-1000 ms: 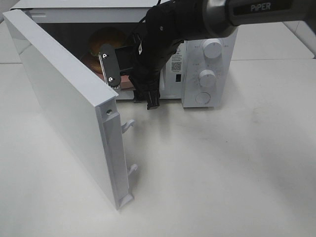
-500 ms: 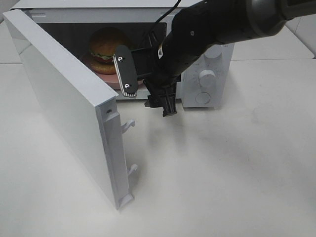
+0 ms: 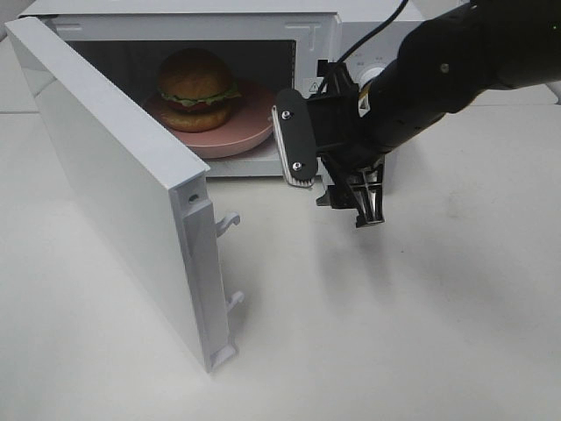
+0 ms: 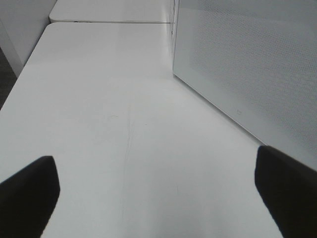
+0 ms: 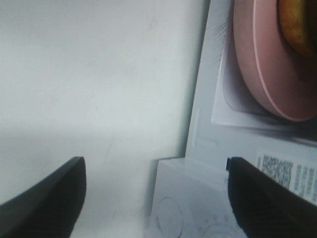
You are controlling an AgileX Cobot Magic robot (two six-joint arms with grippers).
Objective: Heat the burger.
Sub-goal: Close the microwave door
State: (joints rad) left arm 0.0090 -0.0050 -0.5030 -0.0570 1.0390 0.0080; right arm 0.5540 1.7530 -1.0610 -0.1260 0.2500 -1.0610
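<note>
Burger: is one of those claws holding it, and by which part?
Nothing is held. The right gripper and left gripper are both open and empty; the burger sits on the plate in the microwave.

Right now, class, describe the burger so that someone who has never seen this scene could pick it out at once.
Find the white microwave at the back of the table, its door standing open. Inside sits a flat pink plate, and the burger rests on it. It is the domed, golden-brown thing with green lettuce, unlike the flat plate.
</note>
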